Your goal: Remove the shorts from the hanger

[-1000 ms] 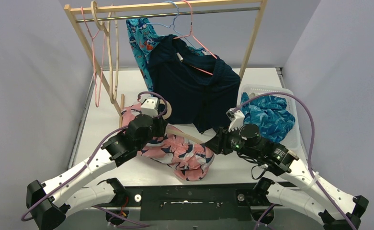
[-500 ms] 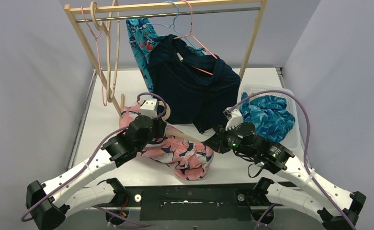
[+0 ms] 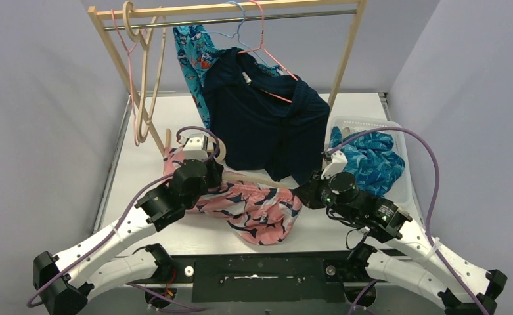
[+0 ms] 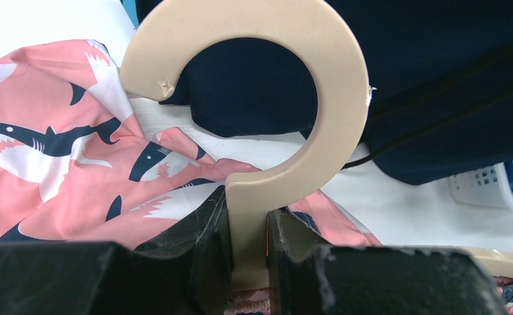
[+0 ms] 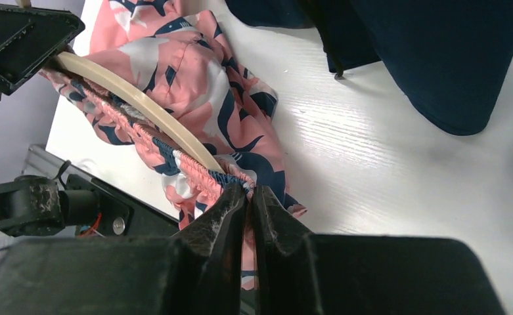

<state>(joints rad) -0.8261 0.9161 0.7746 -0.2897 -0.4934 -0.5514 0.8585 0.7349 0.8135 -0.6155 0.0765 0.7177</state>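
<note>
Pink-and-navy shorts [image 3: 260,210] hang bunched above the table [image 5: 385,151], waistband [image 5: 175,157] threaded on the beige hanger [image 4: 332,98]. Left end effector [image 4: 248,220] is clamped on the hanger's neck, hook rising just beyond it. Right end effector [image 5: 249,197] is pinched shut on the waistband, right at the hanger arm's tip. That arm's long axis runs straight between the two end effectors, so the slip-off looks like the right one's job: pull outward, away from the left.
</note>
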